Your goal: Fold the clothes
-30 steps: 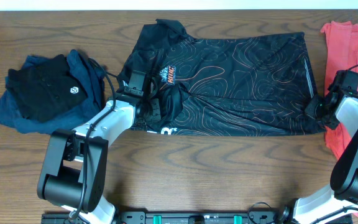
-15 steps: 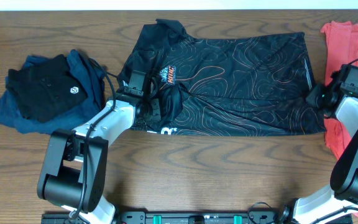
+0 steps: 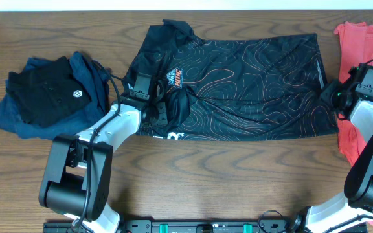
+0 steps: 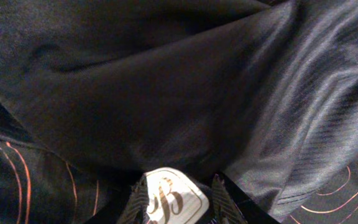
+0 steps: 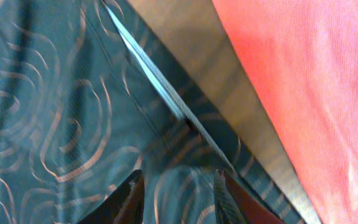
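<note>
The black jersey point(image 3: 251, 84) with thin orange contour lines lies spread across the middle of the table, its chest logo at the left. My left gripper point(image 3: 168, 107) is part open at a bunched fold of it near the logo. In the left wrist view the jaws point(image 4: 178, 202) stand part open over dark fabric point(image 4: 166, 93) with a white label between them. My right gripper point(image 3: 332, 96) is at the jersey's right edge. In the right wrist view its fingers point(image 5: 178, 196) are parted over the patterned fabric point(image 5: 55, 112) beside the hem.
A coral shirt point(image 3: 361, 45) lies at the far right, just beyond the right gripper, and also shows in the right wrist view point(image 5: 303, 74). A pile of black and navy shirts point(image 3: 44, 94) sits at the left. A bare wooden table strip point(image 3: 238, 175) runs along the front.
My right gripper has moved toward the far side along the jersey's right edge. The left arm and the bunched fold have not moved.
</note>
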Motion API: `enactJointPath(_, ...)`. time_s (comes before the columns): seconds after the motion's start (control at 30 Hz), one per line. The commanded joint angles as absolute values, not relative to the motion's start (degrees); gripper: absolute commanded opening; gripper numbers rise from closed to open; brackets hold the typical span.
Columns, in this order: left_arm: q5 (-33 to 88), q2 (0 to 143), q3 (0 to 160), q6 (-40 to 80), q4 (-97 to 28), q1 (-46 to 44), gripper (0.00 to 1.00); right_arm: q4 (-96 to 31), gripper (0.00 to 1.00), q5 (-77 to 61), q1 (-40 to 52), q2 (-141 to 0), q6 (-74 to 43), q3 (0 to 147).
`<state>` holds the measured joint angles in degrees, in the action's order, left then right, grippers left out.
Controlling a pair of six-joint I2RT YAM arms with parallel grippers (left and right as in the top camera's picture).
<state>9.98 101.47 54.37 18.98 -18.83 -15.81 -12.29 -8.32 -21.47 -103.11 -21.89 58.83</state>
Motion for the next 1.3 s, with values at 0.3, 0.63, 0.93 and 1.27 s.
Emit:
enactJointPath(0.3, 5.56, 102.98, 54.22, 17.82, -20.86, -15.51, 0.37, -25.67, 0.33, 0.3, -21.78, -101.86, -16.16, 58.81)
enactJointPath(0.63, 5.3, 102.98, 51.09, 17.82, -22.46, -15.51, 0.38, -25.91, 0.33, 1.34, -21.78, -102.67, -14.02, 53.91)
enactJointPath(0.93, 5.3, 102.98, 50.72, 17.82, -30.02, -15.51, 0.38, -32.18, 0.24, 6.81, -21.8, -102.67, -14.41, 49.5)
enactJointPath(1.27, 5.56, 102.98, 50.72, 18.09, -43.77, -15.51, 0.38, -41.93, 0.11, 13.17, -22.55, -102.59, -20.14, 49.32)
